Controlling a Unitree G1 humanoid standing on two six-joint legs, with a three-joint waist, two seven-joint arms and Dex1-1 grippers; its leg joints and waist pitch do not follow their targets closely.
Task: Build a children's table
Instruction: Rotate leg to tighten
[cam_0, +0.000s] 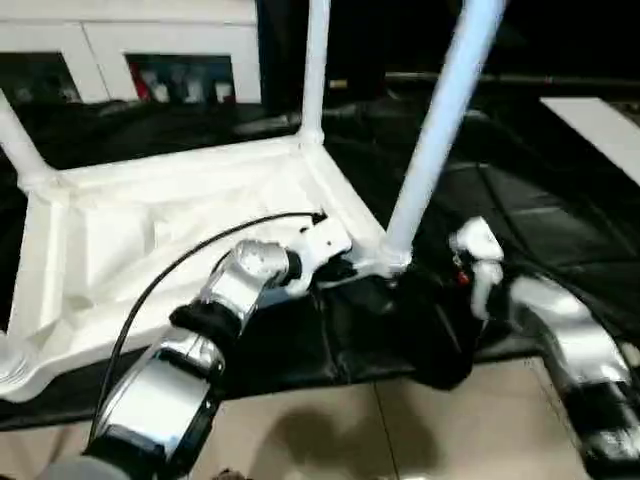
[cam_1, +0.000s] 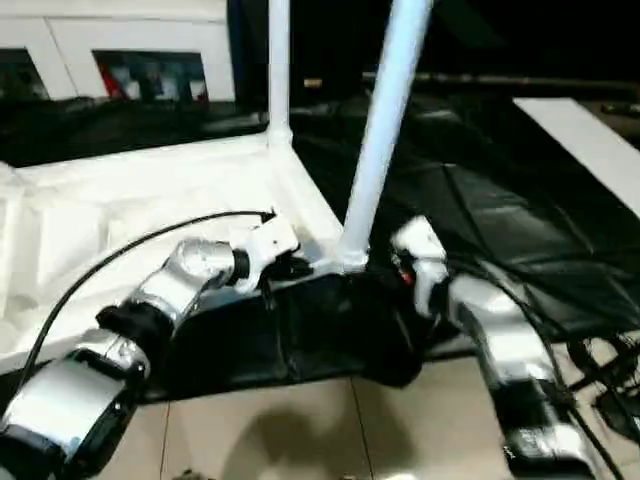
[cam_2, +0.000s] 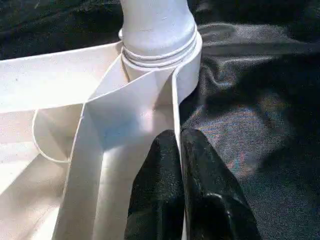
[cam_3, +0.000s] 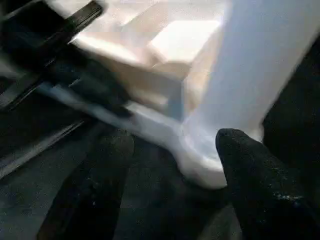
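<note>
A crumpled black sheet (cam_0: 520, 210) covers the floor, ending at pale tiles (cam_0: 400, 430) along the near edge. Behind it stands a white cabinet (cam_0: 130, 40) with glass doors, colourful items blurred inside. A white board (cam_0: 600, 125) lies far right.

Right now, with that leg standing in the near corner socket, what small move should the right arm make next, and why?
Probably close the right tool around the white tapered tube leg near its base. Its black fingers stand apart beside the round corner socket, while the left tool pinches the white plastic tabletop's rim, steadying it.
</note>
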